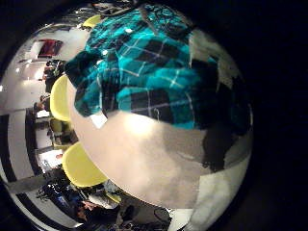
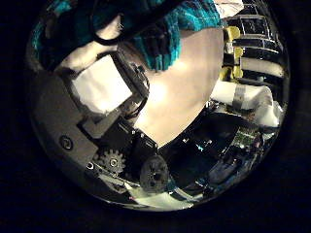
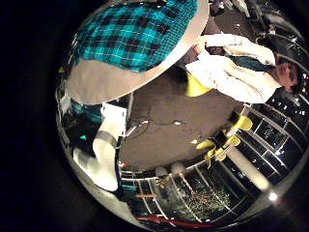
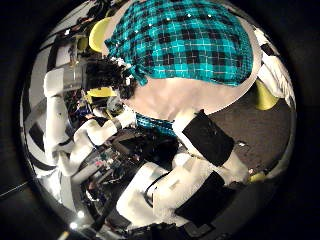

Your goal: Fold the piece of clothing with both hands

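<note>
A checked shirt [image 1: 144, 63] lies spread on a round table [image 1: 144, 159], its label turned out at the hem. In the left thumb side palm view my left hand's fingers [image 2: 102, 83] curl round a fold of the shirt [image 2: 165, 39] above the table [image 2: 185, 92]. In the right thumb side palm view the shirt [image 4: 190, 40] covers the far part of the table [image 4: 185, 98]. The left hand [image 4: 103, 78] sits at the shirt's edge there. The right little finger side palm view shows the shirt [image 3: 135, 34] and an arm.
Chairs [image 1: 82, 166] stand around the table, beyond its edge. The right arm [image 2: 243, 97] shows past the table in the left thumb side palm view. More chairs [image 3: 217, 145] and a railing stand on the floor beyond.
</note>
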`<action>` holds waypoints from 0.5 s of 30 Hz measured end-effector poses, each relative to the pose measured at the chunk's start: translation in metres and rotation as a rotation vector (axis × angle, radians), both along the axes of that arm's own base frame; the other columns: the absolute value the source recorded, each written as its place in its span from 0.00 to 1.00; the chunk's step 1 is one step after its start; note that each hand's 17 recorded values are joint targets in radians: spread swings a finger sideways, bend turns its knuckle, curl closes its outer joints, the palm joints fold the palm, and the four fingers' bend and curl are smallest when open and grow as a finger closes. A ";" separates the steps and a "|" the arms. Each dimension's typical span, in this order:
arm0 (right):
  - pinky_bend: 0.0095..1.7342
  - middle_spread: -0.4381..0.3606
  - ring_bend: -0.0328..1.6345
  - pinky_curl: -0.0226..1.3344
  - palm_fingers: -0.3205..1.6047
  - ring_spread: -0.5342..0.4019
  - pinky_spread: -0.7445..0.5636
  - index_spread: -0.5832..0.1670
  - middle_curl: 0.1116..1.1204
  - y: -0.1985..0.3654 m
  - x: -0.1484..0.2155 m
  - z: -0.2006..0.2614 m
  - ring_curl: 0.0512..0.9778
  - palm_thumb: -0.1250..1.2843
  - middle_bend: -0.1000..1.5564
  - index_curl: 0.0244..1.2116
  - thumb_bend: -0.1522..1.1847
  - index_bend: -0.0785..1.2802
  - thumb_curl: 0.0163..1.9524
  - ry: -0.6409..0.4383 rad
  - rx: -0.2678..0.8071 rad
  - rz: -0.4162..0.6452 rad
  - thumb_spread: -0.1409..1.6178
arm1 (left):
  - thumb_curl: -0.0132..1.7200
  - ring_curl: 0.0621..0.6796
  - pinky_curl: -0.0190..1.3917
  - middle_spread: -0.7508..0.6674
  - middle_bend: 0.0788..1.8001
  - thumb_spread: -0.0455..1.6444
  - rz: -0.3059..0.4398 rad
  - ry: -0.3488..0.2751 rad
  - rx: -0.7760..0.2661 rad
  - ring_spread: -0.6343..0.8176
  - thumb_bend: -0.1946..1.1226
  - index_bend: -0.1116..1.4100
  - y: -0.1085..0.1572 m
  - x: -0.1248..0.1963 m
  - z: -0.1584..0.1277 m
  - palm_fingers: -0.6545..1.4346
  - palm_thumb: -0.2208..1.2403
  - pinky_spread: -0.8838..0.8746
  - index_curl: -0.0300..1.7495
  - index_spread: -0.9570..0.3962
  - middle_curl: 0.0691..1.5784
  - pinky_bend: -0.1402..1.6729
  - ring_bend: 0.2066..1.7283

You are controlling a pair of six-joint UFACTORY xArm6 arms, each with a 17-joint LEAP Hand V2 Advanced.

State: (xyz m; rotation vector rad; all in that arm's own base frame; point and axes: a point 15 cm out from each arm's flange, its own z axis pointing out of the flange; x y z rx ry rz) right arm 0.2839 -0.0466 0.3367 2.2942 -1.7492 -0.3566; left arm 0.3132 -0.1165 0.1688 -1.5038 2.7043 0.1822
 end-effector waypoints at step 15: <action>0.31 0.51 0.40 0.21 0.28 0.59 0.77 0.39 0.27 -0.015 0.007 -0.093 0.22 0.42 0.22 0.20 0.08 0.17 0.16 0.038 0.007 -0.036 0.75 | 0.31 0.72 0.48 0.13 0.54 0.63 0.019 -0.022 -0.001 0.12 0.14 0.41 0.007 0.023 0.085 0.82 0.73 0.15 0.63 0.19 0.57 0.71 0.77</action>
